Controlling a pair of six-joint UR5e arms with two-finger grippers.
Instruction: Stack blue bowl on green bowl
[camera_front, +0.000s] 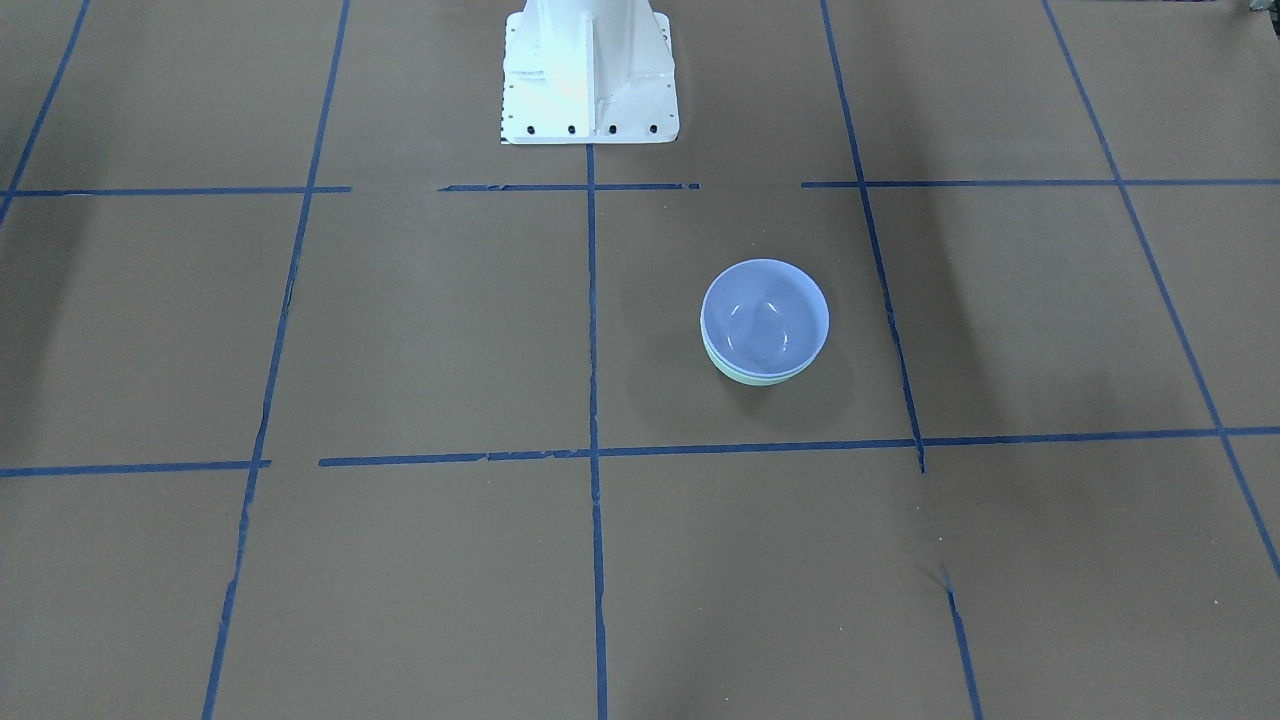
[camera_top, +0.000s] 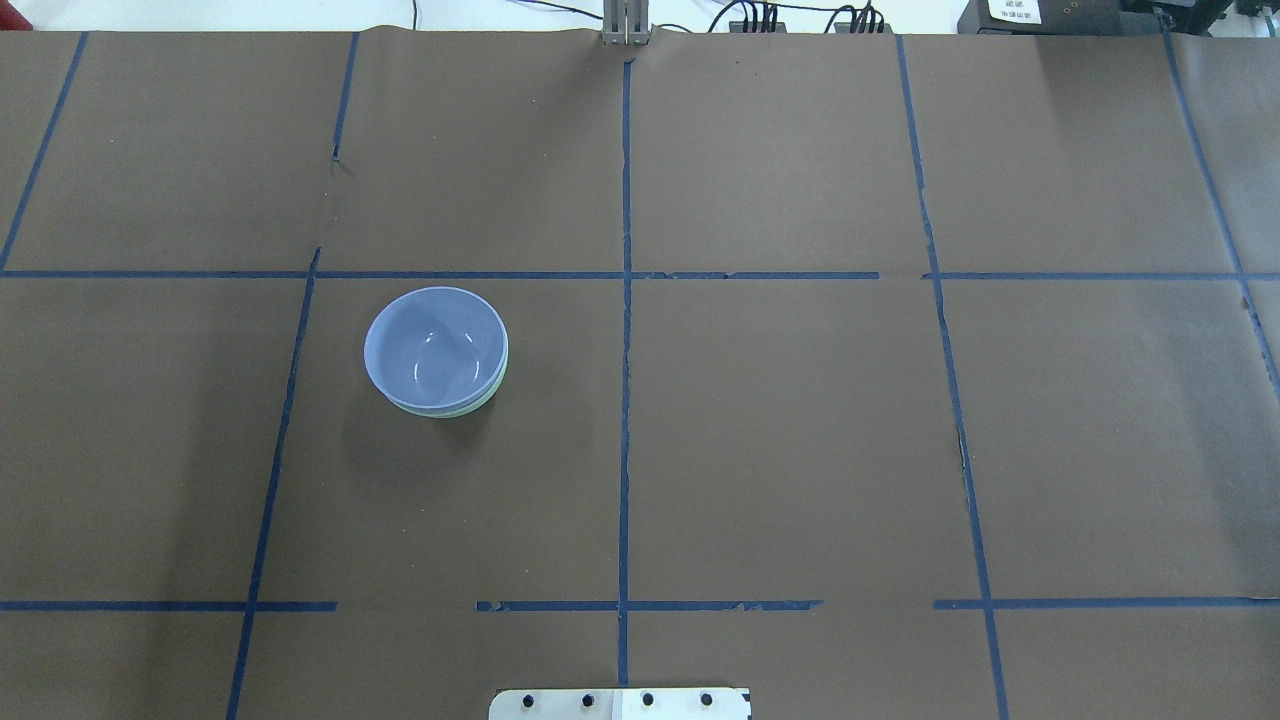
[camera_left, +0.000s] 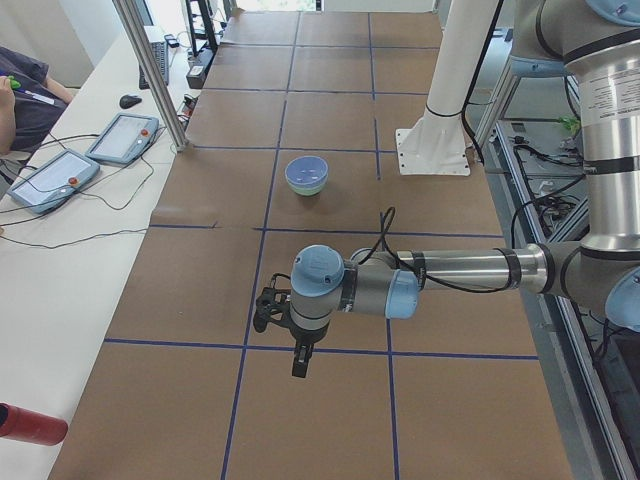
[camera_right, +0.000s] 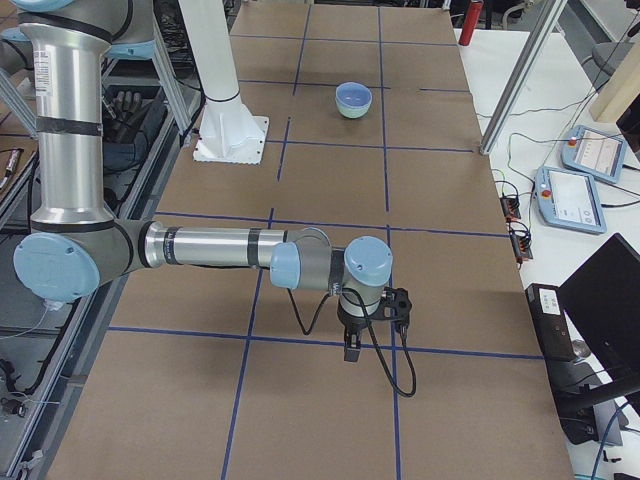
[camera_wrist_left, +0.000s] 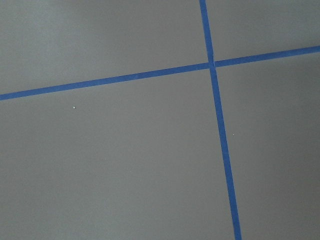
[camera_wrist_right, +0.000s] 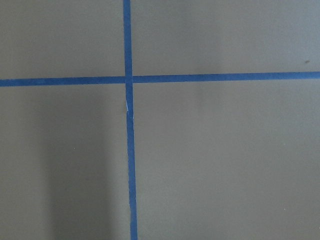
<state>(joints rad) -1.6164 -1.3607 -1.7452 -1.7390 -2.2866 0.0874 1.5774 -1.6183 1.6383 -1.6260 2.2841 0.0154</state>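
Observation:
The blue bowl sits nested inside the green bowl, upright on the brown table. Only a thin mint rim shows under it. The stack also shows in the overhead view, blue bowl in green bowl, and in the side views. My left gripper hangs far from the bowls near the table's left end. My right gripper hangs near the right end. Both show only in the side views, so I cannot tell if they are open or shut. Neither holds anything I can see. Both wrist views show only table paper.
The white robot pedestal stands at the table's robot side. Blue tape lines grid the paper. Teach pendants and cables lie on a side table, with a metal post at the table edge.

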